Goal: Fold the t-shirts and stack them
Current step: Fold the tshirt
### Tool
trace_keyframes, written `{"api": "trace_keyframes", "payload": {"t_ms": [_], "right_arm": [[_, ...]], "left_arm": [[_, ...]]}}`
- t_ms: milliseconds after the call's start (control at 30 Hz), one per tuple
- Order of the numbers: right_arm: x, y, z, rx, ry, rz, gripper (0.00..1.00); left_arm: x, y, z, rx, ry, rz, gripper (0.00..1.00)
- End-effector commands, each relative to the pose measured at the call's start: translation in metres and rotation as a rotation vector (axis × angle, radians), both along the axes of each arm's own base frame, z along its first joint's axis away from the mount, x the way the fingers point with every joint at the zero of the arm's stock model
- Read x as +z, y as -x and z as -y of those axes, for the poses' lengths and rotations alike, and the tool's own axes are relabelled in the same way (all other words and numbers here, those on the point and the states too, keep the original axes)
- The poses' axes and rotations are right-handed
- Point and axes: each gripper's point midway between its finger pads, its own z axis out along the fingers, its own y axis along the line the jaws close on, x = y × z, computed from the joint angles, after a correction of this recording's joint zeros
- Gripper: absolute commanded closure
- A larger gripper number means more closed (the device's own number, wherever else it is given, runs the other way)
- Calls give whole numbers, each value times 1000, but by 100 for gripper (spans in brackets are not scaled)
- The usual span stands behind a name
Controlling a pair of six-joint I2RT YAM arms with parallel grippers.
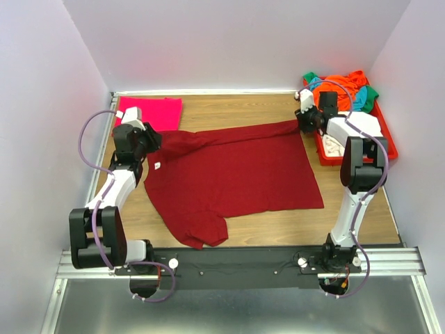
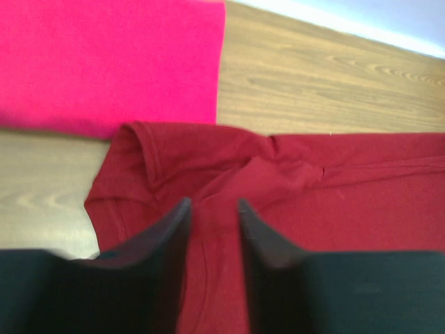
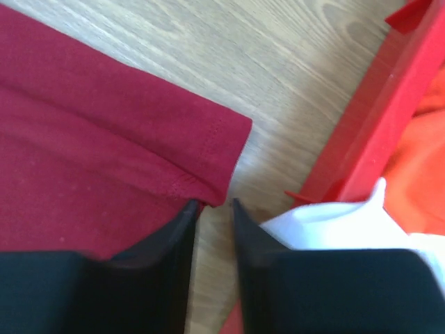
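A large dark red t-shirt point(image 1: 236, 174) lies spread on the wooden table, its top edge folded over into a band. My left gripper point(image 1: 154, 142) sits at the shirt's upper left corner. In the left wrist view its jaws point(image 2: 212, 203) stand slightly apart over the bunched dark red cloth point(image 2: 334, 181). My right gripper point(image 1: 301, 124) is at the upper right corner. Its jaws point(image 3: 214, 203) are a little apart with bare wood between them, and the hemmed corner of the shirt point(image 3: 83, 139) lies just at the left fingertip. A folded magenta-pink t-shirt point(image 1: 156, 111) point(image 2: 104, 62) lies at the back left.
A red plastic tray point(image 1: 389, 142) point(image 3: 375, 132) stands at the back right beside the right gripper. It holds a pile of orange, green and teal shirts point(image 1: 341, 87) and a white cloth point(image 3: 327, 223). White walls enclose the table on three sides.
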Motion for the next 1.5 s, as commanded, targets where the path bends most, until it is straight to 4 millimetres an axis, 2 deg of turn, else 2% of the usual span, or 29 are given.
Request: {"api": "trace_keyframes", "payload": {"t_ms": [0, 33, 100, 133, 233, 300, 367, 400, 433, 467, 533, 567, 600, 633, 667, 700, 733, 767, 800, 867, 900, 1033, 1233, 1400, 1467], "right_arm": [[27, 2, 15, -30, 76, 61, 49], [29, 2, 16, -31, 82, 63, 44], [39, 3, 16, -34, 84, 82, 36], [41, 4, 16, -33, 81, 86, 34], [54, 7, 11, -22, 55, 105, 32], [62, 10, 6, -8, 32, 116, 31], [64, 16, 0, 17, 9, 99, 31], [70, 19, -10, 60, -23, 98, 31], [67, 30, -16, 86, -48, 56, 31], [71, 37, -31, 163, -95, 45, 32], [70, 62, -45, 217, -151, -40, 32], [73, 71, -54, 245, -174, -58, 33], [76, 81, -63, 283, -211, -75, 34], [79, 96, -65, 291, -229, -98, 34], [80, 108, -81, 336, -252, -110, 35], [84, 121, -88, 352, -263, -117, 35], [77, 128, -92, 356, -277, -143, 35], [87, 135, -96, 367, -290, -130, 35], [90, 140, -100, 369, -306, -135, 35], [87, 152, -103, 368, -331, -160, 35], [93, 159, -106, 371, -354, -162, 35], [92, 176, -112, 380, -395, -187, 35], [84, 193, -114, 380, -425, -224, 36], [82, 198, -115, 386, -434, -234, 36], [81, 198, -115, 386, -434, -234, 36]], "left_arm": [[1, 16, 6, -18, 19, -32, 51], [10, 21, 9, -29, 26, -11, 43], [15, 31, 15, -58, 46, 1, 37], [28, 35, 16, -62, 43, 38, 32], [45, 39, 12, -56, 1, 87, 25], [55, 36, 6, -36, -33, 111, 23], [46, 30, 6, -62, -75, 89, 24], [52, 24, 9, -90, -85, 94, 24], [32, 17, 9, -109, -101, 29, 24], [36, 9, 11, -134, -111, 27, 24], [23, -2, 13, -165, -131, -22, 27], [-4, -6, 16, -195, -128, -110, 28], [2, -18, 18, -226, -155, -105, 31], [-22, -24, 24, -262, -163, -175, 33], [-34, -22, 25, -288, -187, -231, 34], [-45, -27, 30, -311, -203, -283, 34], [-50, -30, 28, -314, -218, -304, 34], [-55, -33, 26, -304, -223, -328, 34], [-59, -34, 37, -345, -260, -332, 34], [-72, -37, 44, -379, -284, -372, 33], [-73, -41, 47, -382, -295, -375, 33], [-101, -39, 65, -436, -309, -450, 32], [-120, -34, 73, -440, -364, -511, 33], [-124, -29, 76, -448, -361, -529, 45], [-120, -27, 79, -453, -357, -523, 55]]}}
